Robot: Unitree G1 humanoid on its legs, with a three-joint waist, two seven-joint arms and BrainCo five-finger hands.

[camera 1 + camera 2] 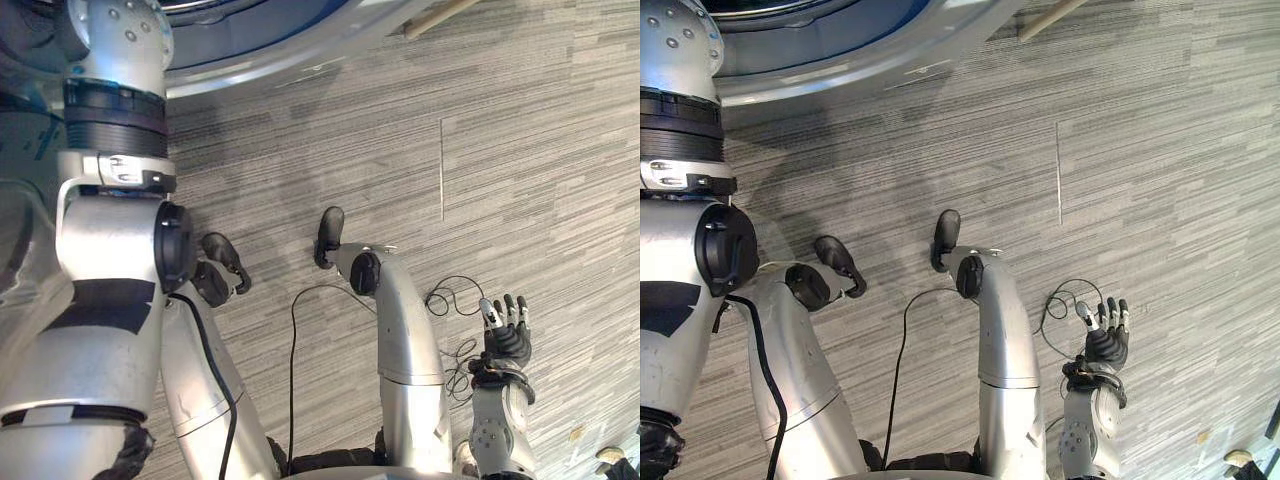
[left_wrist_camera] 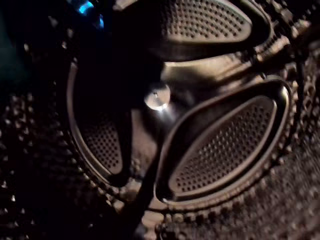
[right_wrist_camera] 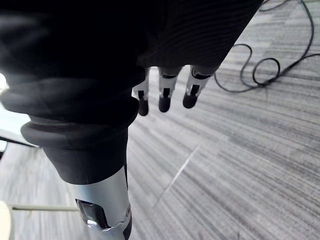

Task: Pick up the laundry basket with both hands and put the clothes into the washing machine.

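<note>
Ahead of me and to my left is the washing machine, its round rim curving across the far left corner of the head views. The carpet floor spreads out before it and off to the right. A wooden bar sits at the far edge, just to the right of the rim. A seam in the carpet runs away from me, right of centre and well apart from the machine. My right hand hangs low on the right above the floor, nearer to me than the seam. From the left wrist I look into the drum, with the hub in the middle of its back wall.
</note>
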